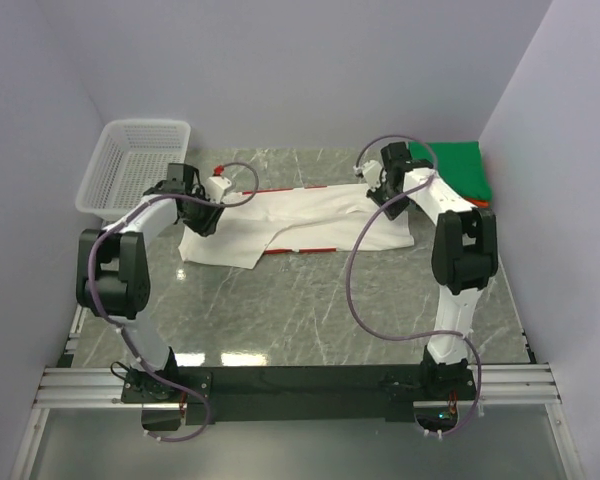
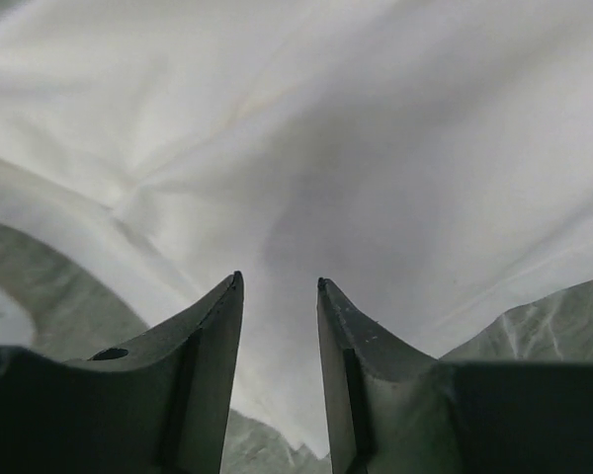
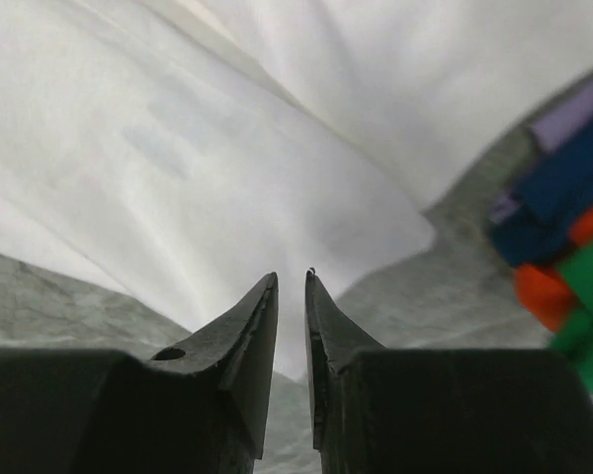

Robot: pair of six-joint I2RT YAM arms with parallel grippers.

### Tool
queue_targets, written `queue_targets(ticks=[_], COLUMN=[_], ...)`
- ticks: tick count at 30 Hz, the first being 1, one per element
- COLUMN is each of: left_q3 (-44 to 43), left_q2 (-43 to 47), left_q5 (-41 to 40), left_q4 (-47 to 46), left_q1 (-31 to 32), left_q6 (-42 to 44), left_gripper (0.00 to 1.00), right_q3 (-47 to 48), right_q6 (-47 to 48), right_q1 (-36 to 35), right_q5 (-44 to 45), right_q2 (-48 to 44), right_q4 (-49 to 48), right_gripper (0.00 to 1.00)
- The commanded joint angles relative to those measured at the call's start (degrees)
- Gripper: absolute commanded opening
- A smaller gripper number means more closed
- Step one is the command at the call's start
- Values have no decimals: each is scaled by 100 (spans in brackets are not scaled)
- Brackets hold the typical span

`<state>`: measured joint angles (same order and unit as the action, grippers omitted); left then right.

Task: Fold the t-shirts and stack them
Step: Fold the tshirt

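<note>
A white t-shirt (image 1: 310, 215) with red stripes along its edges lies spread across the back of the table. My left gripper (image 1: 202, 218) hangs over its left end. In the left wrist view the jaws (image 2: 277, 284) stand open just above the white cloth (image 2: 376, 148), with nothing between them. My right gripper (image 1: 378, 190) is over the shirt's right end. Its jaws (image 3: 292, 276) are open by a narrow gap above the cloth (image 3: 227, 148), empty. A folded green tee (image 1: 460, 168) tops a stack at the back right, with blue (image 3: 563, 188) and orange (image 3: 544, 291) layers under it.
A white mesh basket (image 1: 130, 165) stands at the back left, close to my left arm. The marbled grey table (image 1: 300, 310) lies between the shirt and the arm bases. Grey walls close in on both sides.
</note>
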<state>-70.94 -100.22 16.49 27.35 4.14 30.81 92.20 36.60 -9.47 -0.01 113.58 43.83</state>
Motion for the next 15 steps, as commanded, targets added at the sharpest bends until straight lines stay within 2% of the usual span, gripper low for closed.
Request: queue_targets(ticks=[1,7,15], left_q3=[97,378,1713], left_q2=[-339,-524,344], left_q5=[-243,-419,-340], left_q4=[-169,6,657], left_q1=[43,122,236], left_q6=[-163,-58,399], left_gripper=[41,38,29], right_q3=[-45,-387,-1782], right_q6=[-258,-241,31], right_q1=[-63,-90,-90], right_q5=[-192,-61,97], right_q2=[391,674,16], right_q4=[213,205,108], right_gripper=[25,24,24])
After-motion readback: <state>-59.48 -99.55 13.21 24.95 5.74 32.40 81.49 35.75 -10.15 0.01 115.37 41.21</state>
